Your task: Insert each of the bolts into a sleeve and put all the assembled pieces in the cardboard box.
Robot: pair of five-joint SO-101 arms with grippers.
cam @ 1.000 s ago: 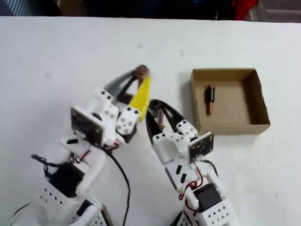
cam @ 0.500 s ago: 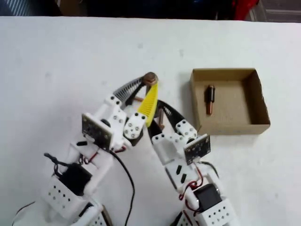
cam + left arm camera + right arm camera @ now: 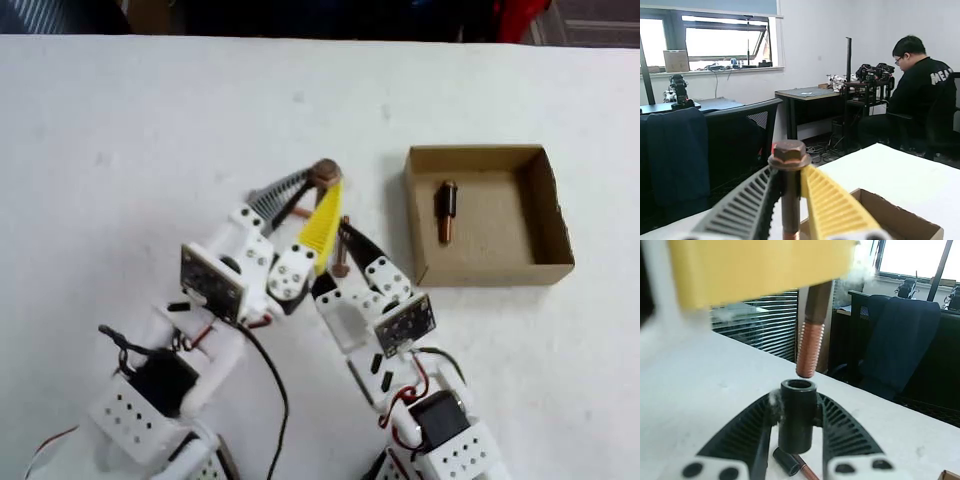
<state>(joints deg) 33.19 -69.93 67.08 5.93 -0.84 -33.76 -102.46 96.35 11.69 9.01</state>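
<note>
So it's partway done: one finished piece [image 3: 446, 211] is already lying in the cardboard box [image 3: 556, 212], long axis running roughly from the far wall toward the near wall, dark sleeve end at the far side. The second one is right at the insertion step. The left gripper [image 3: 322, 182] is clamped on a bolt [image 3: 787, 156] just under its hex head, and the bolt hangs straight up and down, head on top, threaded end pointing down. The right gripper [image 3: 797, 407] is squeezed around a black sleeve [image 3: 797, 425], which stands upright too with its open mouth facing up. The bolt tip sits just above that mouth, pretty well lined up by my eye, but not in yet. There's also another sleeve with a copper shank [image 3: 791, 466] lying flat on the table [image 3: 150, 100] right under the right gripper; can't tell if that one's properly joined. Left to do, I'd say: get this bolt into its sleeve, box it, then deal with the one on the table.
</note>
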